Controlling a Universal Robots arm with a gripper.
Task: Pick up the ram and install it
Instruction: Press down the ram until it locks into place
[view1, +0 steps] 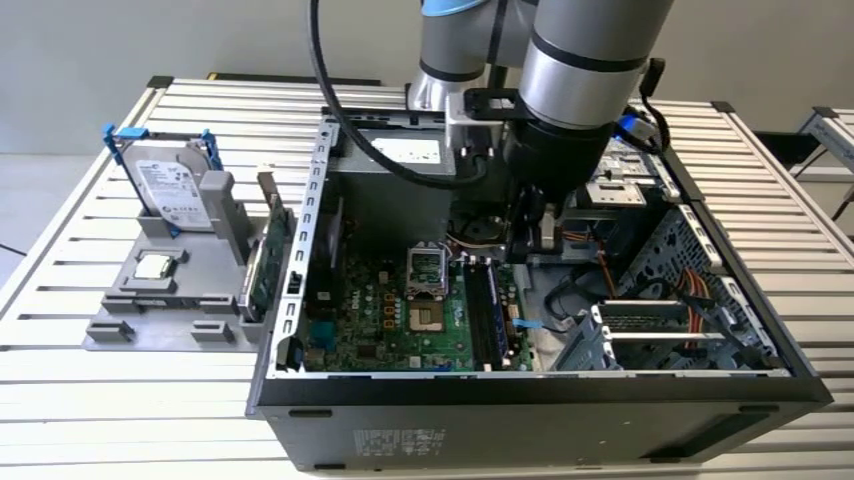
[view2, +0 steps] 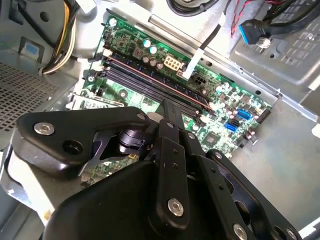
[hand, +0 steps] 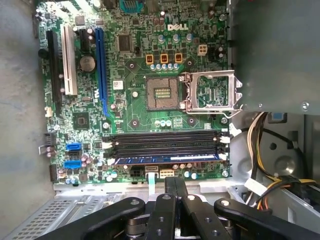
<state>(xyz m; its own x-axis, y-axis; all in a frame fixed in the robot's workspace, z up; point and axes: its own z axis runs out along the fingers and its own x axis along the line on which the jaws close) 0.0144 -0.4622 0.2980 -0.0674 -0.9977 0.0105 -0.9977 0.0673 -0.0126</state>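
On the slatted worktop (view1: 80, 390), toward the exterior view's left, a grey holder (view1: 160, 300) carries an upright silver hard drive (view1: 176, 190) with blue clips, and a small square chip (view1: 155, 265) lies flat in front of it. Just beside the holder, a green card (view1: 271, 262) stands on edge next to the wall of the open computer case (view1: 534, 400). Inside the case lies the green motherboard (view1: 400, 320), with its open processor socket (view1: 424, 268) near the middle. Further toward the exterior view's right run the long memory slots (view1: 483, 315), and the ram (hand: 167, 159) sits in one of them: in the first wrist view it shows as a narrow blue stick lying in the slot nearest the board's edge, with the other black slots (hand: 165, 142) beside it bare. The arm (view1: 587, 60) comes down from above into the case, over the far end of those slots, and the gripper (hand: 175, 187) hangs close above the board there. In both wrist views its jaws appear drawn together with nothing between them, their tips just above the stick (view2: 150, 80) and apart from it. At the exterior view's right of the case are a metal drive cage (view1: 667, 330) and orange cables (view1: 694, 290).
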